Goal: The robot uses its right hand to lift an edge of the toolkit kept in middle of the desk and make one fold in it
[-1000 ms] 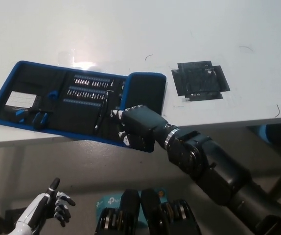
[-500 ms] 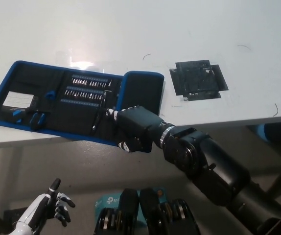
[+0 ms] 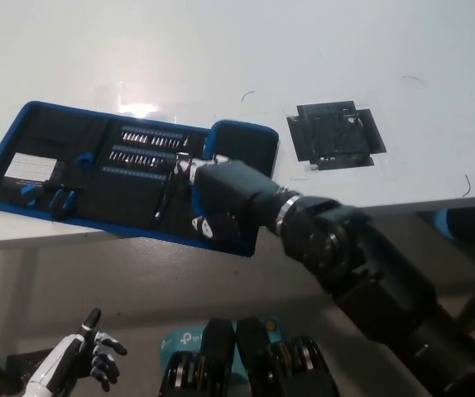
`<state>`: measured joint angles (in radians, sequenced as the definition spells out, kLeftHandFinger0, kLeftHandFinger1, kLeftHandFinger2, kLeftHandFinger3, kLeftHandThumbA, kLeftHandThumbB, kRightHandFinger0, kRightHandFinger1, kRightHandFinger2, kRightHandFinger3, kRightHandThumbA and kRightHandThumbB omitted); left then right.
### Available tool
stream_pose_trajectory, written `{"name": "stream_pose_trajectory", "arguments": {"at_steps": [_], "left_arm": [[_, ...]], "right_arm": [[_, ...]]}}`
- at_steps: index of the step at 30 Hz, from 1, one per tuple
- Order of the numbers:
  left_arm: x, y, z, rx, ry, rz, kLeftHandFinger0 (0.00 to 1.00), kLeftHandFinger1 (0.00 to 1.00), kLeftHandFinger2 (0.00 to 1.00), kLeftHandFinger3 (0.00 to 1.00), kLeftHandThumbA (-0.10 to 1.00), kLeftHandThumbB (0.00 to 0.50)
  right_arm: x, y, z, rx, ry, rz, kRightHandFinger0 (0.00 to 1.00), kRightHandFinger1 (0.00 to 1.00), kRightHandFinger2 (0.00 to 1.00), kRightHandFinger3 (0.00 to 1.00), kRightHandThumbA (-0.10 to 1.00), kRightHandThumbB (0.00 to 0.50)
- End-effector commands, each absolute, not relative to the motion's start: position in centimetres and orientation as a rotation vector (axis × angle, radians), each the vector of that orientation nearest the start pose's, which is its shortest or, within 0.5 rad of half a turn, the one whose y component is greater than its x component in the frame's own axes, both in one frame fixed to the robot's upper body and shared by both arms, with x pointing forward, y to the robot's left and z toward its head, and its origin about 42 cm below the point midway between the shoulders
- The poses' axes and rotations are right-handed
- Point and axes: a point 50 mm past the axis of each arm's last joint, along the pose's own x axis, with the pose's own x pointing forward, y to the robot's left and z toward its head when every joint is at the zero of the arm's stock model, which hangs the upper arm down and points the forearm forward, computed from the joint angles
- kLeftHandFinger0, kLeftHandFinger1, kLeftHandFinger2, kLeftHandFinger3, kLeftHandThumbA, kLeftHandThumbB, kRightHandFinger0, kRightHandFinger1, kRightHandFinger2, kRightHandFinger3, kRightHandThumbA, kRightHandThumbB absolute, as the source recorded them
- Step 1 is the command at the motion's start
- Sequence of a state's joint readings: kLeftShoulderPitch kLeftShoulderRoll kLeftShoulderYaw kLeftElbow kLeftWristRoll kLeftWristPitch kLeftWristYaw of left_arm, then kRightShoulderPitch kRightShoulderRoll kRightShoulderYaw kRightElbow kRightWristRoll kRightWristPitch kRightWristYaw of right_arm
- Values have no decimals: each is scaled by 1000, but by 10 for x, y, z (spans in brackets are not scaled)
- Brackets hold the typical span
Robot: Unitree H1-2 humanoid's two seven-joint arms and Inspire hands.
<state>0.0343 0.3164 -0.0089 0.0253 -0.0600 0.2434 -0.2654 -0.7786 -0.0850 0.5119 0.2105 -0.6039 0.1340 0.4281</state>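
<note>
1. At the near left, below the desk edge, the white left hand (image 3: 79, 364) rests with its fingers curled and holding nothing. It is well apart from the work.

2. On the white desk (image 3: 221, 50), left of middle, lies the black fabric toolkit with blue piping (image 3: 97, 169), opened flat. It has a white label card (image 3: 31, 169) at its left, rows of screwdriver bits (image 3: 151, 145) in the centre, and a plain flap at its right end. Its near edge runs right along the desk's near edge.

3. The black right hand (image 3: 221, 203) sits over the toolkit's right flap at the near side. I cannot tell whether its fingers are pinching the edge, hooked under it or only pressing on top, because the hand's own bulk hides the contact.

4. Risks, as I judge them:
   - If the fingers only rest on the fabric, a lift would slip off and leave the flap flat.
   - A pull toward the near side could drag the whole kit off the desk edge, since it already lies at the brink.
   - A fast fold may shake bits loose from their rows.
   - Folding askew would leave the flap crooked over the bits.

5. To the right, well apart from the toolkit, a dark square patch of tape (image 3: 335, 135) is stuck to the desk. It does not obstruct the fold. A few thin dark scratches or threads lie farther right.

6. Nothing stands in the fold's path over the kit.
</note>
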Motion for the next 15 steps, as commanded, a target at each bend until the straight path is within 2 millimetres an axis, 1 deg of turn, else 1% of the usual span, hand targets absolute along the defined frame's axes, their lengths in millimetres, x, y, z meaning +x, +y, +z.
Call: {"name": "stream_pose_trajectory", "arguments": {"at_steps": [1,2,3,4,6,7,8,9,10,11,12,13,14,15], "left_arm": [[267,312,83,229,290,-237,310,324,294,398,1000,500],[266,312,83,218,301,-234,332,343,316,408,1000,500],[266,312,83,217,301,-231,336,346,317,408,1000,500],[265,312,83,221,300,-222,337,344,302,417,1000,500],[265,313,83,222,298,-218,336,342,302,415,1000,500],[264,313,84,224,302,-216,337,334,297,411,1000,500],[265,313,83,224,303,-216,317,321,284,395,1000,500],[265,313,84,228,305,-212,311,320,284,373,1000,500],[265,313,83,223,304,-217,312,323,287,375,1000,500],[265,312,83,222,304,-218,313,324,288,374,1000,500],[266,313,83,221,305,-217,327,337,288,375,1000,500],[265,313,83,221,305,-211,330,335,281,368,1000,500],[265,313,83,222,304,-208,331,332,280,365,1000,500],[265,313,83,222,302,-210,331,329,280,361,1000,500]], "right_arm": [[436,-48,315,-973,-407,751,1000,1000,1000,1000,584,500],[433,-63,325,-909,-424,727,1000,1000,1000,1000,567,496],[433,-62,326,-908,-423,731,1000,1000,1000,1000,566,499],[431,-77,333,-883,-433,709,1000,1000,1000,1000,583,499],[429,-86,338,-863,-432,699,1000,1000,1000,1000,600,500],[428,-97,341,-822,-434,684,1000,1000,1000,1000,565,500],[426,-107,343,-814,-438,666,1000,1000,1000,1000,582,500],[421,-129,345,-756,-456,625,1000,1000,1000,1000,558,500],[416,-141,346,-740,-455,613,1000,1000,1000,1000,537,477],[416,-142,346,-737,-455,612,1000,1000,1000,1000,533,477],[412,-152,346,-728,-448,600,1000,1000,1000,1000,527,453],[402,-176,342,-657,-430,569,1000,1000,1000,1000,471,427],[396,-192,336,-576,-397,564,1000,1000,1000,1000,416,407],[392,-200,332,-529,-375,546,1000,1000,1000,1000,340,381]]}}
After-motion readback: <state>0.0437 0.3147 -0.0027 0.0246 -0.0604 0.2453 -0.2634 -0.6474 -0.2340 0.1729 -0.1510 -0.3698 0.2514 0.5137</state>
